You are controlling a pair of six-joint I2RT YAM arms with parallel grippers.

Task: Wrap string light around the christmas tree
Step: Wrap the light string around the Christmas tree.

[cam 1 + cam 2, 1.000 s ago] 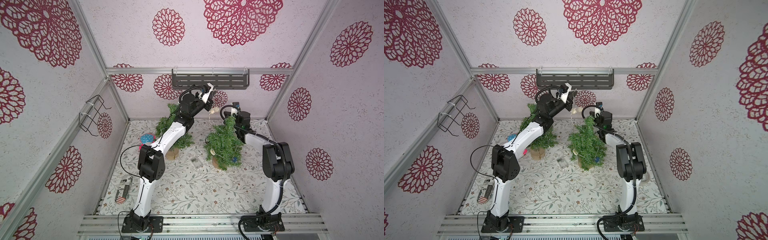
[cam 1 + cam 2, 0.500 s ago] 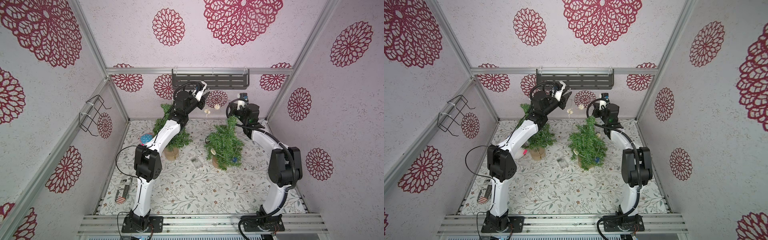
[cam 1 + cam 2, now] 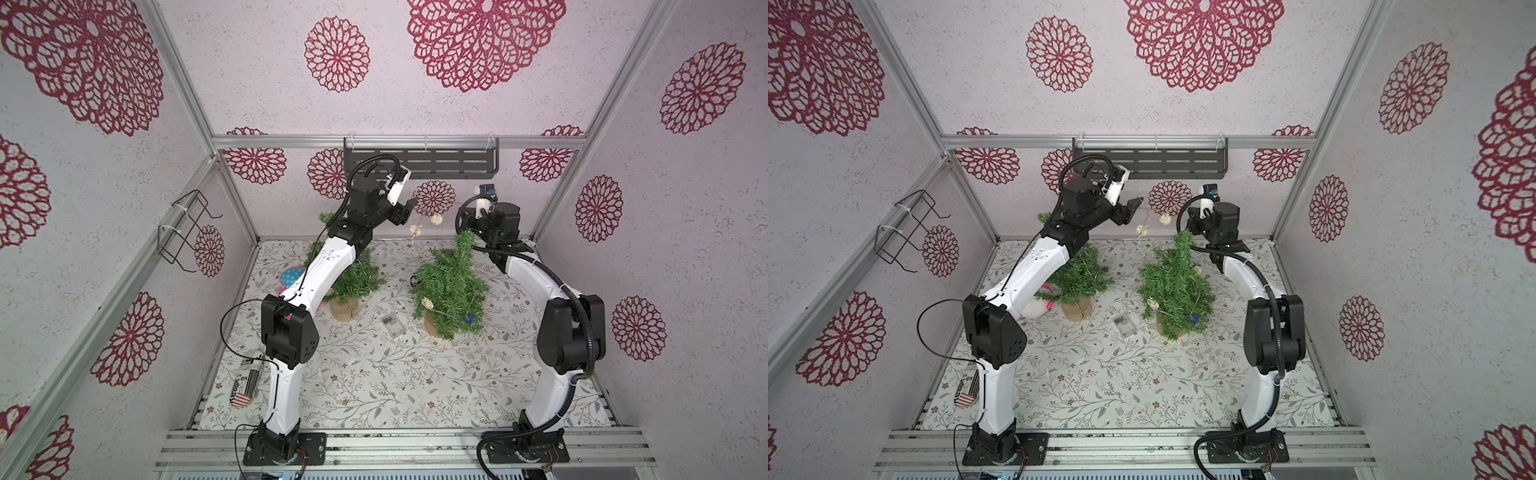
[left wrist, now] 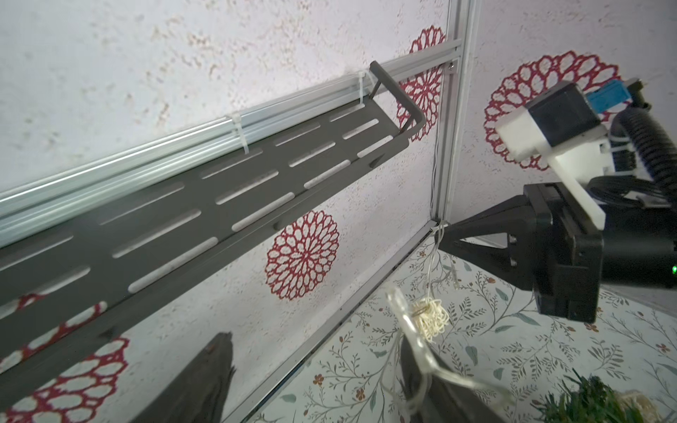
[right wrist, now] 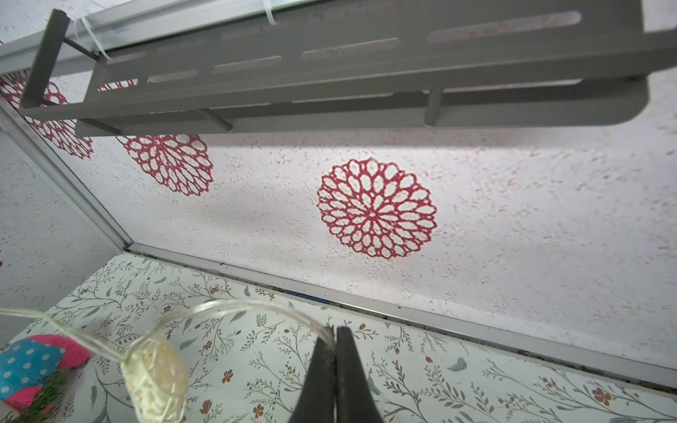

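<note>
Wire of the string light is pinched in the closed right gripper above the christmas tree, toward the back edge of the table; the wide-open left gripper should be withdrawn before winding.

On the table, a battery box lay between the left tree and the right tree. The string light hung behind them, under the shelf.

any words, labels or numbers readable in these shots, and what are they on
"ex": on the flag-printed packet lying at the left edge of the table, seen in both top views; the rest of its print is too small to read.
No other text can be read in any view.
</note>
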